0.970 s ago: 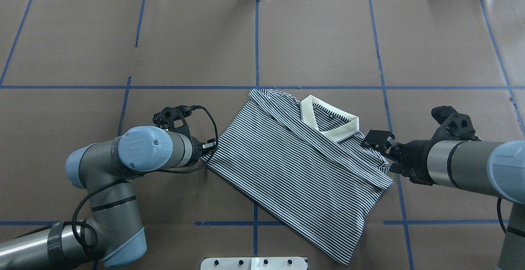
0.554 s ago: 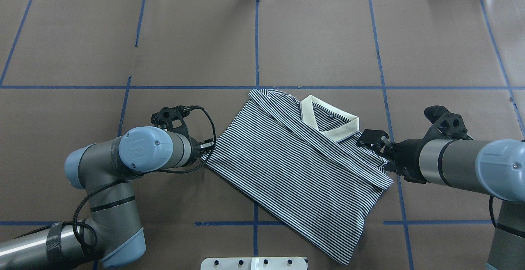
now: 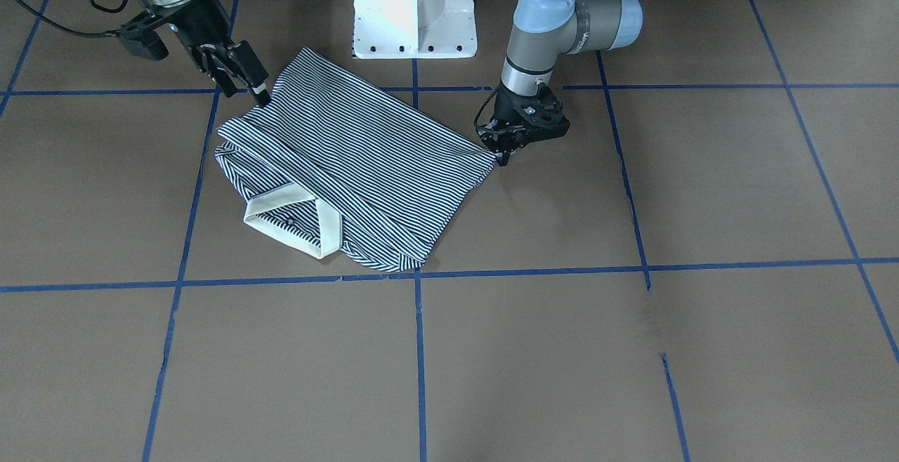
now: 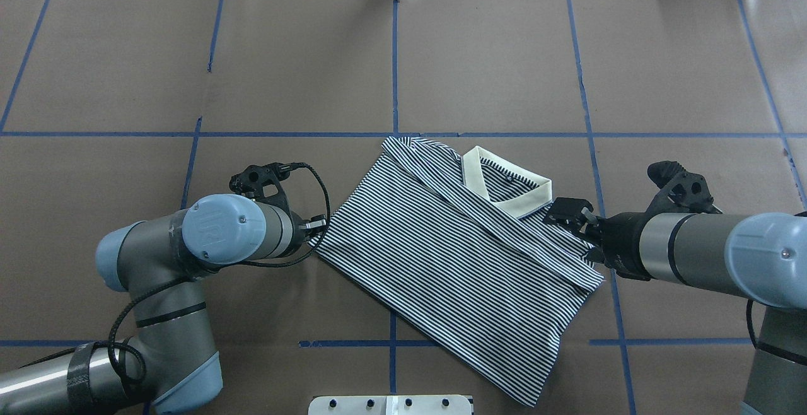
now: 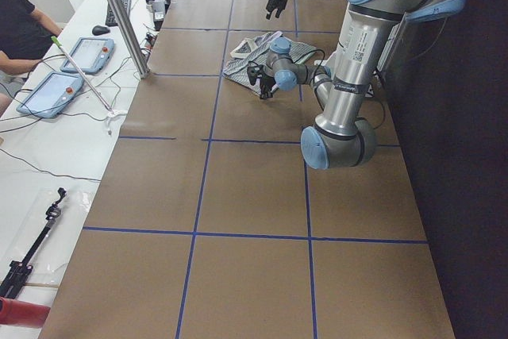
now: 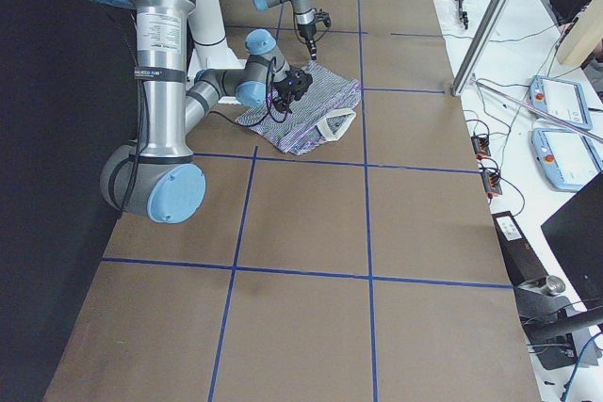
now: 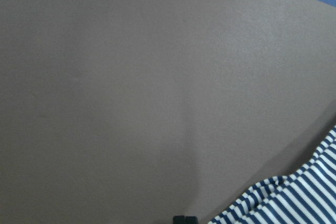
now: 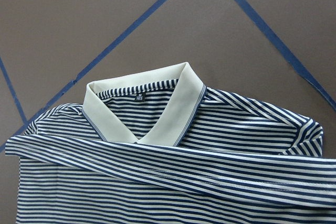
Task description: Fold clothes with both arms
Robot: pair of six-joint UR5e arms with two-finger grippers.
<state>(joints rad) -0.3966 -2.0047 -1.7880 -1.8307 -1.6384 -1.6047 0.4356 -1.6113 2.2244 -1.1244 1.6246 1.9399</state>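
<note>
Plainly, the left fingers (image 3: 501, 154) are seen drawn together to a point at the hem corner of the polo shirt (image 4: 454, 263); whether cloth is pinched cannot be told. The right fingers (image 4: 567, 212) are held apart well above the shoulder edge, beside the cream collar (image 4: 507, 197). The shirt is laid folded and askew on the brown counter (image 4: 504, 68), between the left arm (image 4: 214, 232) and the right arm (image 4: 687, 251).

Even, diffuse overhead light; faint soft shadows beside shirt (image 3: 351, 153) on table (image 3: 632, 342). Side views black at the robot's edge. Left wrist view soft, low contrast.
</note>
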